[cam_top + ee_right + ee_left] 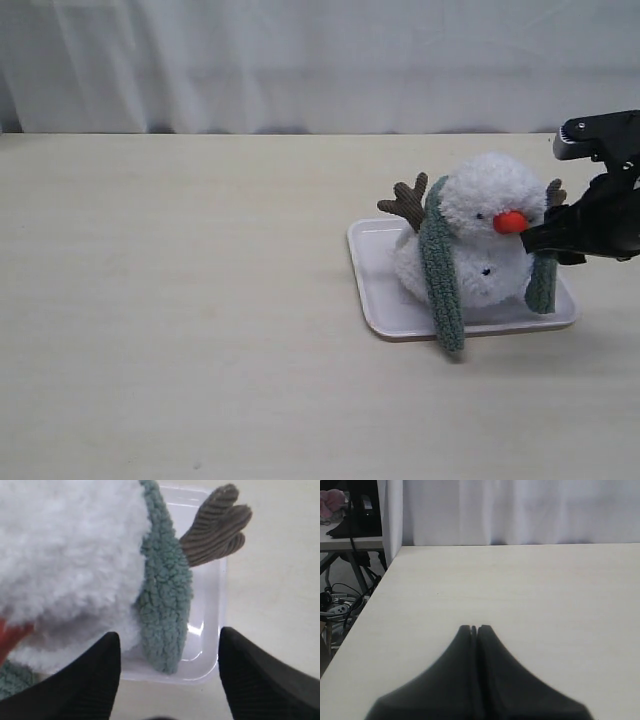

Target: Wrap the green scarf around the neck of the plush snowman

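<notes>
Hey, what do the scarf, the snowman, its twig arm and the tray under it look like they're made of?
Green scarf: nubbly, fuzzy knit or fleece, matte. Plush snowman: fluffy white pile fabric. Twig arm: brown corduroy, with clear ribs. Tray: probably white plastic, glossy, with light reflections on it.

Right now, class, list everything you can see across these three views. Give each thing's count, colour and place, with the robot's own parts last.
plush snowman: one, white with an orange nose and brown twig arms, sitting on the tray
green scarf: one, grey-green, draped behind the snowman's head, one end hanging down each side
tray: one, white, on the table, right of centre in the exterior view
table: one, pale wood, under everything
curtain: one, white, behind the table
right gripper: one, black, open, jaws either side of one scarf end
left gripper: one, black, shut, over bare table
</notes>
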